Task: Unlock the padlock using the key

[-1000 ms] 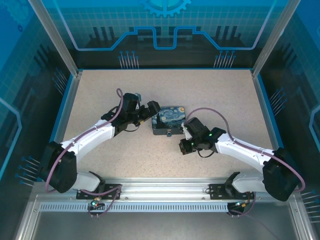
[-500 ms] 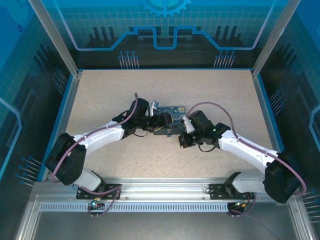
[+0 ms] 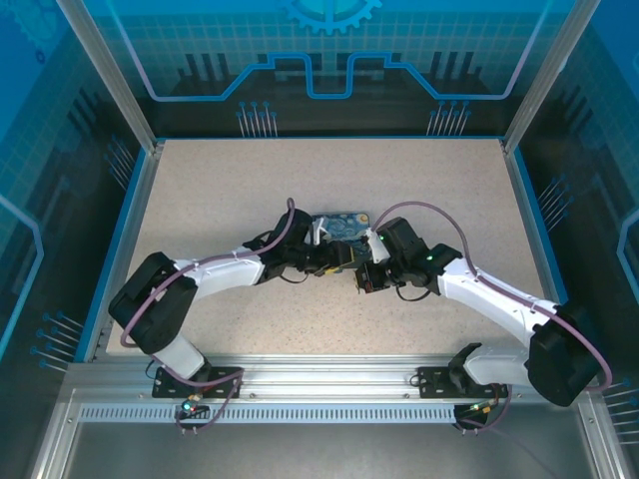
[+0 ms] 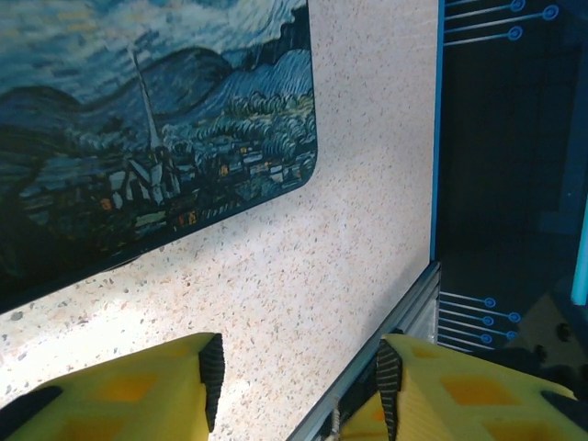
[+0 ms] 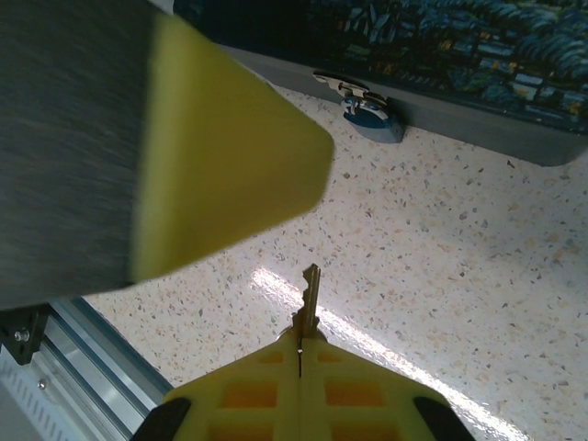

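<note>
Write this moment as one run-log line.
right gripper: shut on key, short of padlock, not inserted | left gripper: open, empty, beside box

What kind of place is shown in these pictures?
Probably a robot lab cell: the left arm and right arm are bolted to an aluminium rail, beside a speckled table, enclosed by blue printed panels.

Left gripper spread above table; box beyond, seemingly untouched.

Bright overhead light — glare streaks the table, foreground blurred.
</note>
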Controlling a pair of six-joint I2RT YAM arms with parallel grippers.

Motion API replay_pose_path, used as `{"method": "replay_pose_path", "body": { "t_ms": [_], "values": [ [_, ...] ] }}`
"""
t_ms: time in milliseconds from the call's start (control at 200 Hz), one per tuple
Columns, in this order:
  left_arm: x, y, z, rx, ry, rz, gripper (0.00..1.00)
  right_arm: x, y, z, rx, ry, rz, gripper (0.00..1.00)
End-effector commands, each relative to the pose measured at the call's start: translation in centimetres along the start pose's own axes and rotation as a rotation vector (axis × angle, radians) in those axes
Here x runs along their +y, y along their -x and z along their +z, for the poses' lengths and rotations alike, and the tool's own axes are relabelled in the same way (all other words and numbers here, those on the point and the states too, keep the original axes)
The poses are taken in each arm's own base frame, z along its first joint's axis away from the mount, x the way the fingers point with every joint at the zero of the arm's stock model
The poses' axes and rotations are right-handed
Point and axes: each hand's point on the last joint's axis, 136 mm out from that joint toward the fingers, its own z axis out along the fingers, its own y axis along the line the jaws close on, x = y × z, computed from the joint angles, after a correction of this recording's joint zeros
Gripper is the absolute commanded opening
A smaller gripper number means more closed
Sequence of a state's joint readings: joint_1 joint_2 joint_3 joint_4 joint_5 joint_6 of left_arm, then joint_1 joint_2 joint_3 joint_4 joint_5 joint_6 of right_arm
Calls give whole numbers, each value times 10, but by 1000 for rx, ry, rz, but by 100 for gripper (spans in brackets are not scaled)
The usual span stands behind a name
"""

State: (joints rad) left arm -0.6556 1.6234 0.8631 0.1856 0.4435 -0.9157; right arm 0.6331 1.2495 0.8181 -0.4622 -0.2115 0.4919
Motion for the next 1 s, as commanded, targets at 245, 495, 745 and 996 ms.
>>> {"method": "replay_pose_path", "body": {
  "t_ms": [245, 495, 745, 996],
  "values": [
    [-18, -8, 17, 47, -57, 10, 41, 12, 19, -16, -63, 53, -18, 0],
    [-22, -8, 19, 48, -77, 5, 35, 11, 19, -14, -58, 54, -15, 0],
    [-31, -8, 20, 46, -121, -3, 35, 8, 17, -11, -51, 49, -11, 0],
    [-32, -12, 23, 64, -129, -3, 22, 8, 17, -11, -51, 48, -9, 0]
  ]
}}
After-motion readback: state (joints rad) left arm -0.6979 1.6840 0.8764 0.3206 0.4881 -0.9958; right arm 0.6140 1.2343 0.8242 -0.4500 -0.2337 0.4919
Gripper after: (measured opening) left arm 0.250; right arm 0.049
